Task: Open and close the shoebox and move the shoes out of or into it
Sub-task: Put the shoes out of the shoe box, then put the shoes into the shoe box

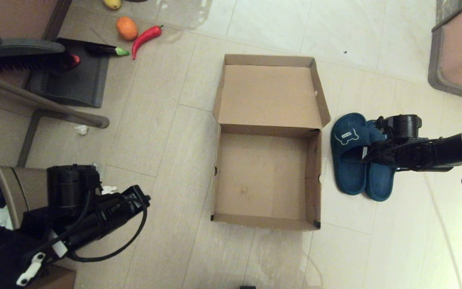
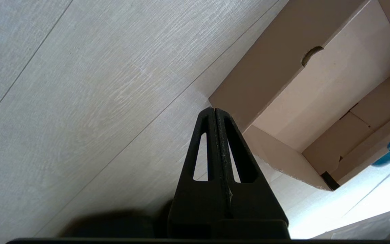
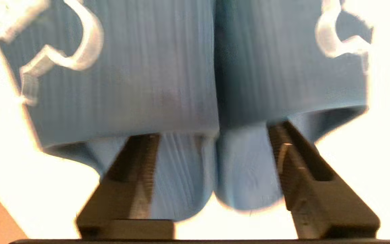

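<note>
Beside the open shoebox (image 1: 269, 176), our right end effector (image 3: 215, 159) straddles both shoes (image 1: 357, 158), fingers wide under the straps. One may slip free on closing. Left end effector (image 2: 215, 113) idles pinched, empty.

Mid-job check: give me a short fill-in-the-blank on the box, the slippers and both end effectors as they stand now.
1. The shoebox lies on the floor with its lid ____.
2. The shoes lie side by side to the robot's ____ of the shoebox.
3. The right end effector has one finger under each slipper's ____.
4. The left end effector has its fingers ____.

Missing words: open; right; strap; shut
</note>
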Available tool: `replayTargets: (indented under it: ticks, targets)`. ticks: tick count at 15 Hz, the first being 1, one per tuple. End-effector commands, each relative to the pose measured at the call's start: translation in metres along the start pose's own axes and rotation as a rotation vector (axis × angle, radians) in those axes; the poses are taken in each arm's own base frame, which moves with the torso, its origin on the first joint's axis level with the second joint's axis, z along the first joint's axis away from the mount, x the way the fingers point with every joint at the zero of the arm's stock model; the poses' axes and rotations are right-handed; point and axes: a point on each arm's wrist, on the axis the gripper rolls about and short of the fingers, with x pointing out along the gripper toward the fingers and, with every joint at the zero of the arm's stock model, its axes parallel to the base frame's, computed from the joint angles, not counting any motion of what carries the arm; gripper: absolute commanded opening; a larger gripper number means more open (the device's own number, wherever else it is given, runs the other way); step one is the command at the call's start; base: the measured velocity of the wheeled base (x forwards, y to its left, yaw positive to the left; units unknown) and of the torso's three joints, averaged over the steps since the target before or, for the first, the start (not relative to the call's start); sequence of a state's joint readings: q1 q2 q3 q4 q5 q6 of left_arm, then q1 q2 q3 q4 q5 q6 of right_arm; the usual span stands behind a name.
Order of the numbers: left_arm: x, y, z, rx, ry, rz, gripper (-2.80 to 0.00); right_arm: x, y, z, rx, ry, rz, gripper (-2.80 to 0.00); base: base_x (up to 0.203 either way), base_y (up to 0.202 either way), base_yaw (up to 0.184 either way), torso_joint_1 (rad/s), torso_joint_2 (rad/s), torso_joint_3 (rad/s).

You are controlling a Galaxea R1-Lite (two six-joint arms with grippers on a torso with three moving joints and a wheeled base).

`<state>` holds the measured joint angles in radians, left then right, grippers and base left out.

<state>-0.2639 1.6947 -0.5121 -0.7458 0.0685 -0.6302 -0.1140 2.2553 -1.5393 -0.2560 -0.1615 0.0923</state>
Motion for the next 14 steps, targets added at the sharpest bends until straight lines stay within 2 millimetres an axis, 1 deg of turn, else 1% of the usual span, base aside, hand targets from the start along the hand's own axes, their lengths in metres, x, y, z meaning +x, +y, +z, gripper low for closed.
replayTargets:
  ticks: [1,3,4,6,7,8,10,11,12,14]
  targets:
    - [-0.001,0.000,0.001,-0.004,-0.005,-0.003,-2.80,-0.016,0.000,0.008,0.003,-0.018,0.006,0.00,0.000,0.000,0.000,0.000,0.00,0.000]
    - [-0.002,0.000,0.001,-0.005,-0.008,-0.005,-2.80,-0.036,0.010,0.012,-0.003,-0.024,0.032,0.00,0.000,0.000,0.000,0.000,0.00,0.000]
    - [-0.001,0.000,0.001,-0.005,-0.006,-0.003,-2.80,-0.044,0.017,0.009,-0.007,-0.017,0.050,0.00,0.000,0.000,0.000,0.000,0.00,0.000]
    - [0.003,-0.005,0.007,-0.007,-0.027,-0.019,-2.80,-0.053,0.033,0.008,-0.009,-0.019,0.087,0.00,0.000,0.000,0.000,0.000,0.00,0.000]
    - [0.007,-0.008,0.010,-0.006,-0.032,-0.026,-2.80,-0.056,0.045,0.008,-0.017,-0.024,0.109,0.00,0.000,0.000,0.000,0.000,0.00,0.000]
    - [0.014,-0.011,0.013,-0.005,-0.036,-0.037,-2.80,-0.060,0.058,0.006,-0.030,-0.024,0.136,-2.80,0.000,0.000,0.000,0.000,0.00,0.000]
    - [0.025,-0.019,0.018,0.000,-0.047,-0.059,-2.80,-0.064,0.081,0.000,-0.056,-0.017,0.167,-2.80,0.000,0.000,0.000,0.000,0.00,0.000]
    - [0.034,-0.021,0.016,0.003,-0.036,-0.058,-2.80,-0.062,0.089,-0.006,-0.067,-0.006,0.176,-2.80,0.000,0.000,0.000,0.000,0.00,0.000]
    - [0.045,-0.023,0.013,0.007,-0.023,-0.061,-2.80,-0.056,0.094,-0.011,-0.073,0.000,0.171,-2.80,0.000,0.000,0.000,0.000,0.00,0.000]
    - [0.073,-0.029,0.007,0.012,-0.028,-0.087,-2.80,-0.039,0.102,-0.009,-0.068,-0.033,0.130,-2.80,0.000,0.000,0.000,0.000,0.00,0.000]
